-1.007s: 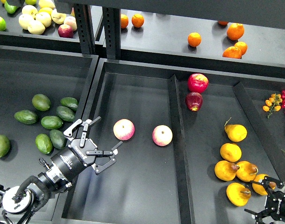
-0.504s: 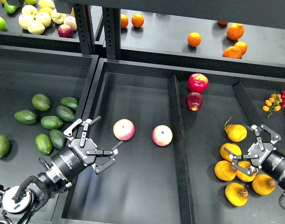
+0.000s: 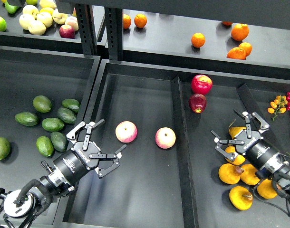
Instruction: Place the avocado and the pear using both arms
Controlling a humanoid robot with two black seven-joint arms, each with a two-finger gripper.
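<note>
Toward the left edge, the avocado [image 3: 59,141] lies darkest in a loose green cluster, grouped by kind in its own tray. The left gripper [image 3: 98,147] hangs just beside it, fingers spread, holding nothing. Toward the right edge, the right gripper [image 3: 238,135] hovers spread over the pear [image 3: 236,132], not yet aligned for a grasp. White lettering on the left gripper's body is unreadable.
</note>
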